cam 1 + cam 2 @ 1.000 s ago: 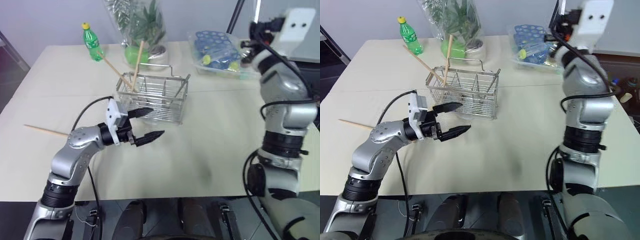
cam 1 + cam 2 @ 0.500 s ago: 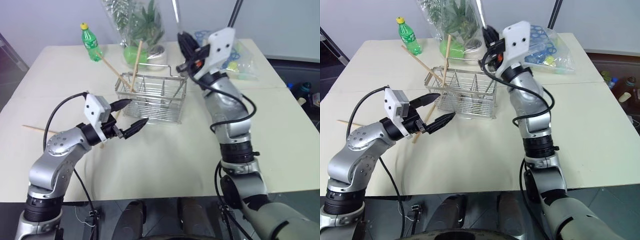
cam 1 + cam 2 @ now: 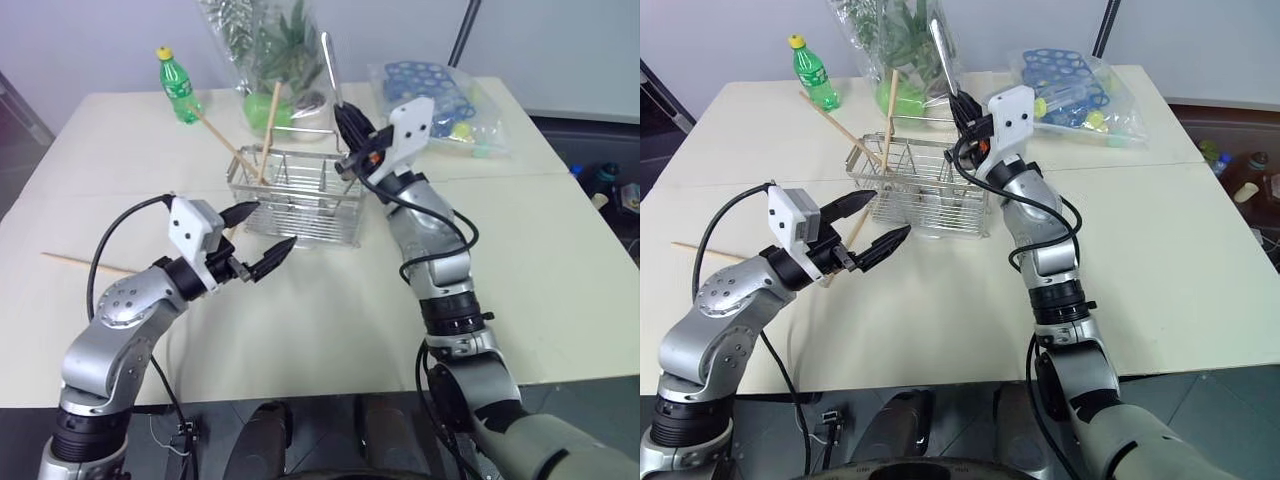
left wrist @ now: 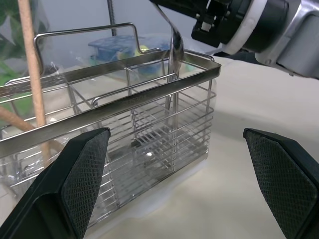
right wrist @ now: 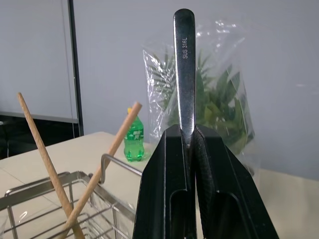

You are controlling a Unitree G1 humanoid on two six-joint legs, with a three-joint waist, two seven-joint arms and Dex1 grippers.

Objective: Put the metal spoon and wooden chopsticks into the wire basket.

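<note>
The wire basket (image 3: 300,205) stands mid-table. My right gripper (image 3: 350,125) hovers over its right end, shut on the metal spoon (image 3: 328,62). The handle points up and the lower end reaches down inside the rim (image 4: 173,55). Two wooden chopsticks (image 3: 268,125) lean out of the basket's left end. A third chopstick (image 3: 85,263) lies on the table at the left. Another (image 3: 854,232) lies by the basket's front left corner, partly behind my left gripper (image 3: 275,224). That gripper is open and empty, just in front of the basket.
A green soda bottle (image 3: 178,85), a plant in a clear bag (image 3: 275,45) and a clear bag of blue items (image 3: 430,95) sit along the table's far side. Bare tabletop spreads in front of and to the right of the basket.
My right arm has swung in from the far right and come down over the basket's right end, carrying the spoon. My left gripper has turned a little toward the basket and stays open.
</note>
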